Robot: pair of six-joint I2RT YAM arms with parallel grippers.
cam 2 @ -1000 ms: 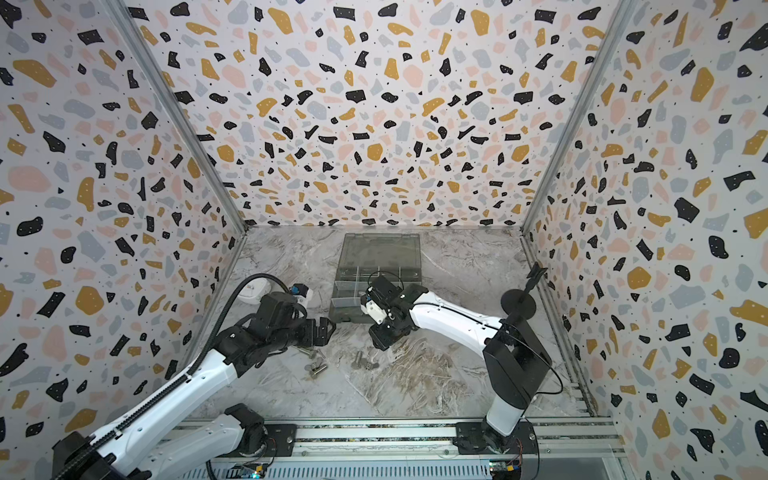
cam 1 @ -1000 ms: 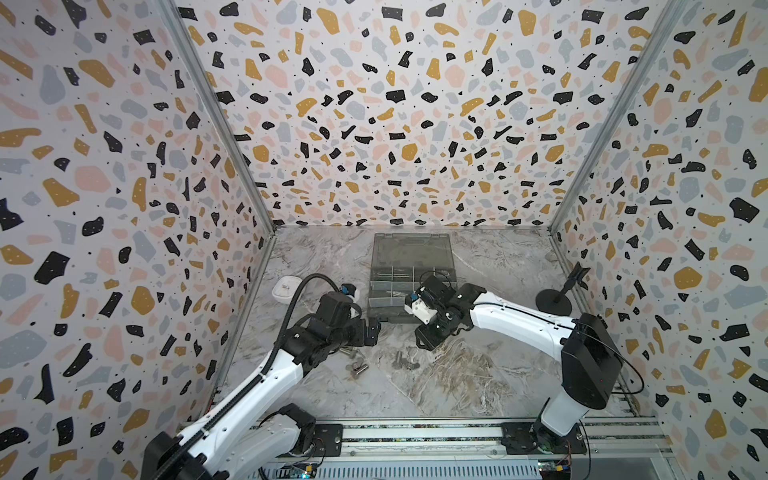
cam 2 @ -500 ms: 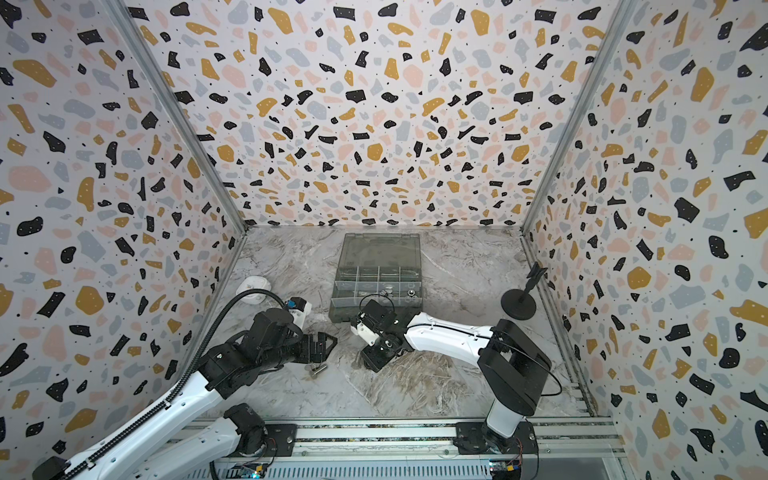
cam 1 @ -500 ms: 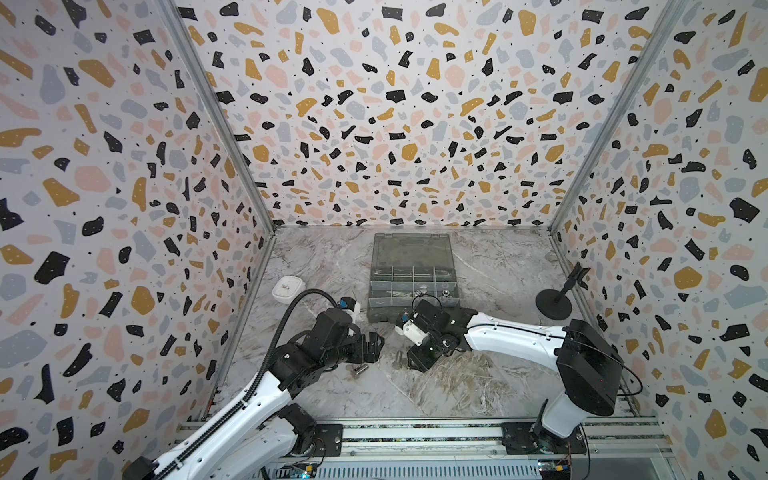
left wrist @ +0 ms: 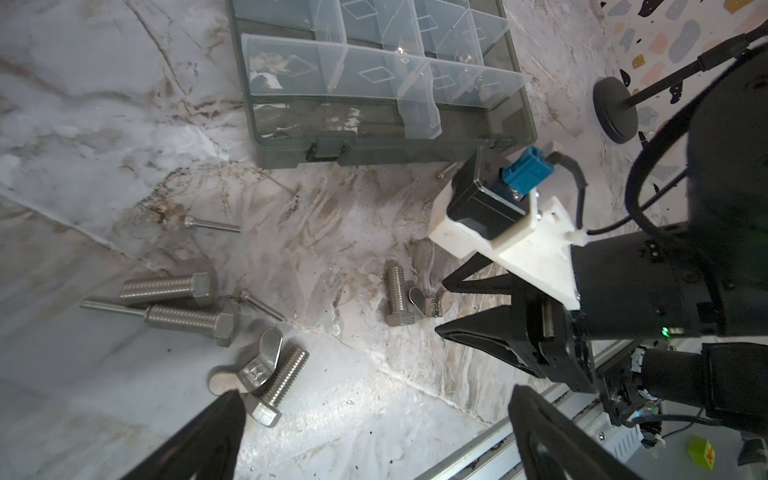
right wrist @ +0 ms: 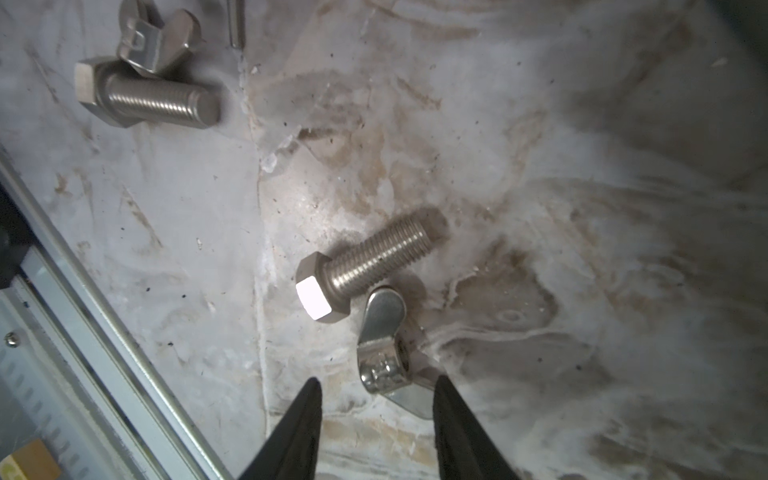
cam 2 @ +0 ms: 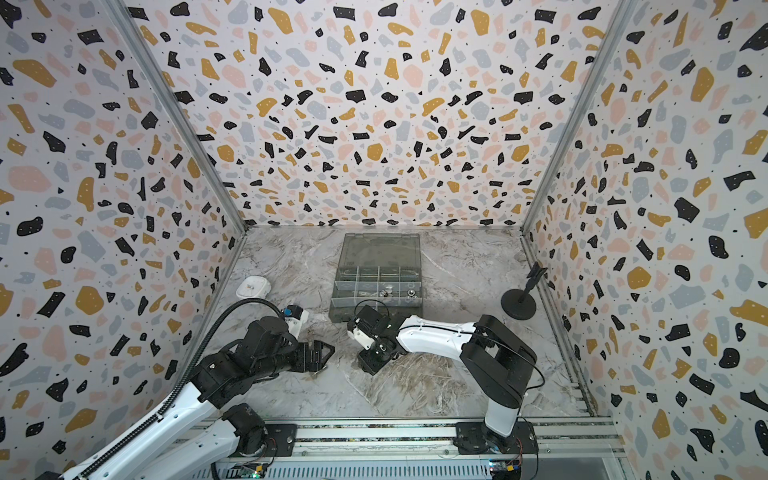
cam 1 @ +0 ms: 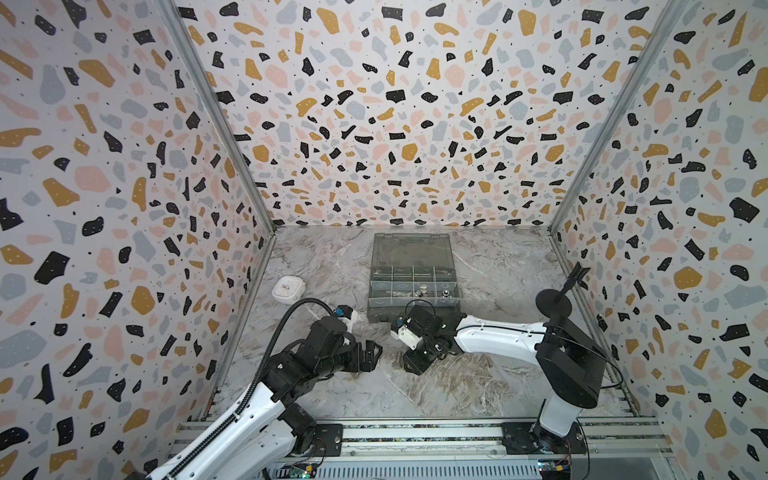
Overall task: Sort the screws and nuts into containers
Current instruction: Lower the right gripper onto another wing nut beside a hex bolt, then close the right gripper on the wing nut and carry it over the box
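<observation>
Sorting under way: few pieces [cam 1: 424, 289] in organiser compartments [left wrist: 332, 62]; hex bolts [left wrist: 166, 287], wing nuts [left wrist: 253, 370] loose ahead of wide-open left gripper [left wrist: 374, 415]. Right gripper [right wrist: 378, 399], jaws apart, straddles one wing nut [right wrist: 384, 357].

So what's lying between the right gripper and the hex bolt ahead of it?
A wing nut, in the right wrist view: one wing lies by the head of the hex bolt, the other reaches between the open jaws of the right gripper.
</observation>
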